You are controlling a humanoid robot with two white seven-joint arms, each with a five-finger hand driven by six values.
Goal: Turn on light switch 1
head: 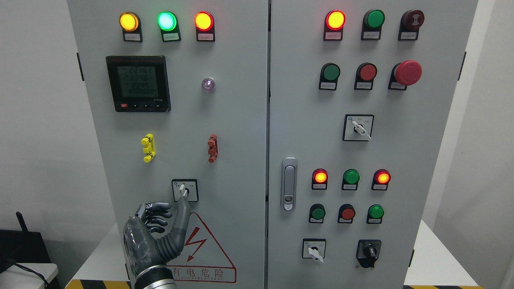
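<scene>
Low on the left door (pixel 237 120) of the grey cabinet, the left hand (pixel 154 233) rises from the bottom edge, holding nothing: its thumb (pixel 182 214) stretches up and touches the white lever of the rotary switch (pixel 184 190), while its other fingers (pixel 154 216) curl inward. The switch sits just above the red warning triangle (pixel 200 257). Near the right door's bottom edge sit two more selector switches (pixel 314 249).

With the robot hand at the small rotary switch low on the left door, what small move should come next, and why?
Probably a slight push of the left robot hand upward, to catch the rotary switch handle and twist it. Its extended finger reaches the white handle's lower end, the other fingers stay curled, and nothing is gripped yet.
</scene>
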